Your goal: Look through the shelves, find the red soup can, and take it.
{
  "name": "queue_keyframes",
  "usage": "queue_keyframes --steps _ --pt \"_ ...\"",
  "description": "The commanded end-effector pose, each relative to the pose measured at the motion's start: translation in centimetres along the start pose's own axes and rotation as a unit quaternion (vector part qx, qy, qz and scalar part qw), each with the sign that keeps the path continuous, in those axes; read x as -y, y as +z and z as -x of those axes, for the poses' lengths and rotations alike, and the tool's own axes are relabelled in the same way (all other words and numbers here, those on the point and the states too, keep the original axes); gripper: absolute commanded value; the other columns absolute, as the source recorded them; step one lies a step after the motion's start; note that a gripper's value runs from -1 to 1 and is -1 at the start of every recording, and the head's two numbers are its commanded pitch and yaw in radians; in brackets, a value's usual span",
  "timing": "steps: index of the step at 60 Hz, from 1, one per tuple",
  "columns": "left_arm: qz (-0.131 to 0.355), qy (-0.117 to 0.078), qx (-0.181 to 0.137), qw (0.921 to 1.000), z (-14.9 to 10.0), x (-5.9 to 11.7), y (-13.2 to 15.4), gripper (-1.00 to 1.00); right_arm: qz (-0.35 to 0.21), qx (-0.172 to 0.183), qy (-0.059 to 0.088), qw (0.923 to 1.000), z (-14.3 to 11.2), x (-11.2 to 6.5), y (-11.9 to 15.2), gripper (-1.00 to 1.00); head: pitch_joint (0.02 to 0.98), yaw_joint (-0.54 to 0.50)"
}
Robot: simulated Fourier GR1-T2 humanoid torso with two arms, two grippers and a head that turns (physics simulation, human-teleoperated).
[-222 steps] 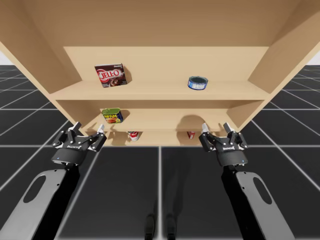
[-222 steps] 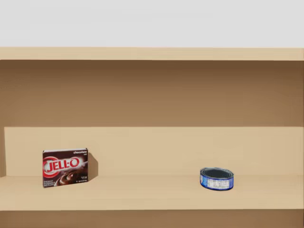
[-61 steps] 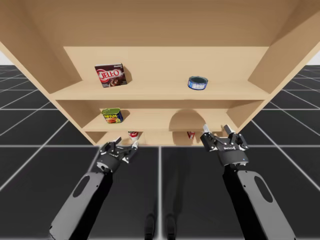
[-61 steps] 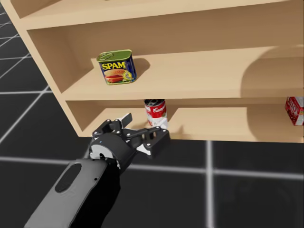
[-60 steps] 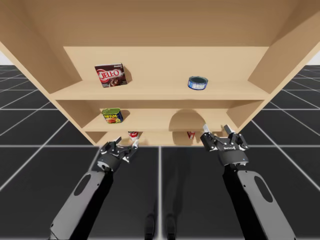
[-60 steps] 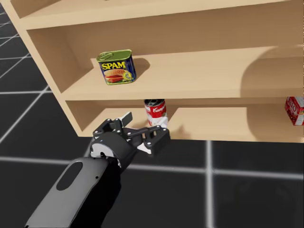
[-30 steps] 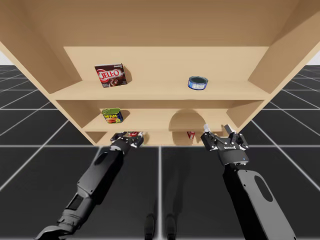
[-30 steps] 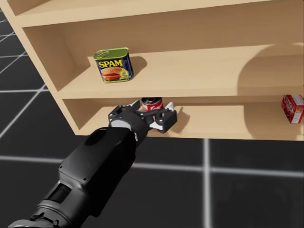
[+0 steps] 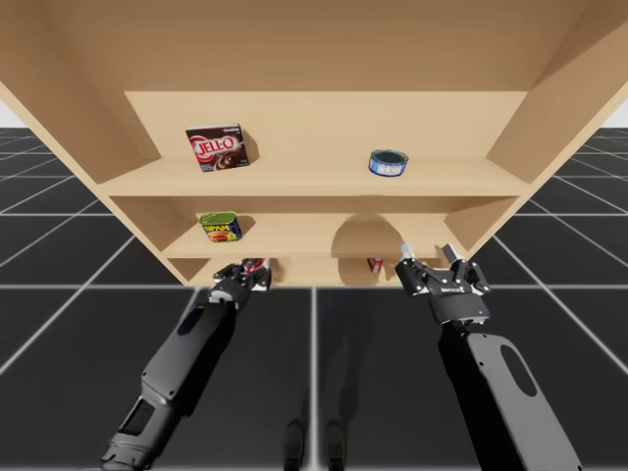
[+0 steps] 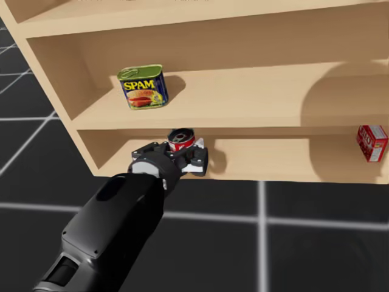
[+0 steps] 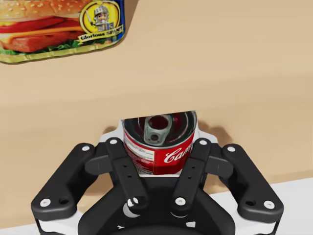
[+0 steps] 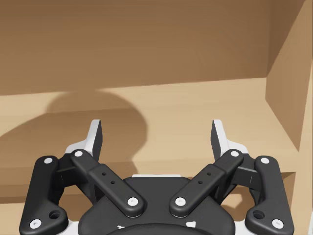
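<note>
Our left tool [image 11: 159,152] is closed on the red soup can [image 11: 157,131], standing on the bottom shelf [image 10: 285,159]; we should draw it straight out and low, clear of the middle shelf [image 10: 255,97], grip firm. Our right tool [image 12: 156,133] hangs wide open, empty.

You're in a bare simulated test space: a light wooden shelf unit [image 9: 314,118] on a black gridded floor [image 9: 373,373].

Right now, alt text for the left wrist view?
My left gripper is shut on the red soup can, a finger on each side, its pull-tab top showing. Pale wooden shelf lies behind, with a blue rectangular tin further ahead.
</note>
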Motion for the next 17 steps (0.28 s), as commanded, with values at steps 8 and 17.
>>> queue_keyframes --steps 8,17 --pt "0.049 -0.074 -0.010 0.9960 -1.1 0.4 4.5 1.00 0.004 -0.001 0.002 1.0000 0.1 0.0 0.0 -1.00 0.731 0.23" --pt "0.051 -0.089 -0.025 0.9944 -0.3 -0.3 7.3 1.00 0.005 -0.001 0.002 1.0000 0.2 0.0 -0.1 -1.00 0.727 0.23"
